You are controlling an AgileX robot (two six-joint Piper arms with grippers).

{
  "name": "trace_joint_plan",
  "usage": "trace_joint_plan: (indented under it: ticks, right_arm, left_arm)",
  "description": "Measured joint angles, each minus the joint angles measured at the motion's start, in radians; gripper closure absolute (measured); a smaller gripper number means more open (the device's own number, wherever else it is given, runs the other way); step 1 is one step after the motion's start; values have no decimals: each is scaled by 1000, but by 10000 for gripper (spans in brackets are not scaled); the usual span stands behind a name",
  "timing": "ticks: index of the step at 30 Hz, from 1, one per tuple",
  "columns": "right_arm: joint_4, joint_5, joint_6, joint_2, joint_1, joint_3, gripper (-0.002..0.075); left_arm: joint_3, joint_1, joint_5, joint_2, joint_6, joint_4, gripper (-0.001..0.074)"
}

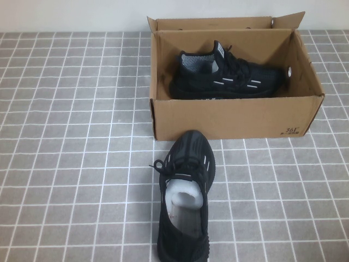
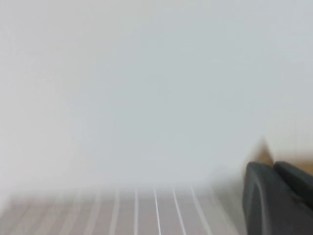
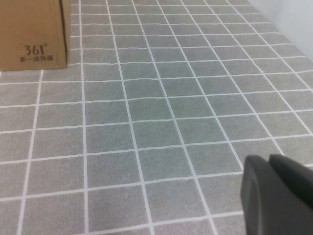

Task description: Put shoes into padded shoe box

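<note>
One sneaker [image 1: 184, 199] on the grey tiled table [image 1: 71, 164], toe touching or just short of the shoe box [image 1: 234, 117] front wall; white stuffing inside it.
Second sneaker [image 1: 229, 76] lies inside the box, sole down. Left gripper [image 2: 279, 196] faces the white wall [image 2: 146, 88], right gripper [image 3: 276, 196] low over tiles near the box's printed corner; finger state: both closed.

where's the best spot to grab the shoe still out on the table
Probably the heel collar of the loose shoe, from above. It stands upright, toe toward the box, opening facing up with white stuffing inside, so that rim offers an edge to pinch. The left gripper and right gripper are both away from it.
</note>
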Motion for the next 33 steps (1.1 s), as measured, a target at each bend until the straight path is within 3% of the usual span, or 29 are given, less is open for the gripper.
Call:
trace_joint_plan:
  ticks: [5, 13, 18, 19, 22, 29, 33]
  right_arm:
    - [0, 0, 0, 0, 0, 0, 733]
    - [0, 0, 0, 0, 0, 0, 733]
    - [-12, -63, 0, 0, 0, 3, 733]
    - [0, 0, 0, 0, 0, 0, 733]
    - [0, 0, 0, 0, 0, 0, 733]
    - [0, 0, 0, 0, 0, 0, 733]
    - [0, 0, 0, 0, 0, 0, 733]
  left_arm:
    - [0, 0, -196, 0, -2, -2, 739]
    - [0, 0, -312, 0, -2, -6, 739]
    - [0, 0, -564, 0, -39, -11, 739]
    - [-5, 0, -613, -2, -49, -18, 739]
    - [-79, 0, -663, -2, -77, -45, 739]
    - [-418, 0, -394, 11, -19, -61, 739]
    - [-662, 0, -42, 105, -16, -65, 739]
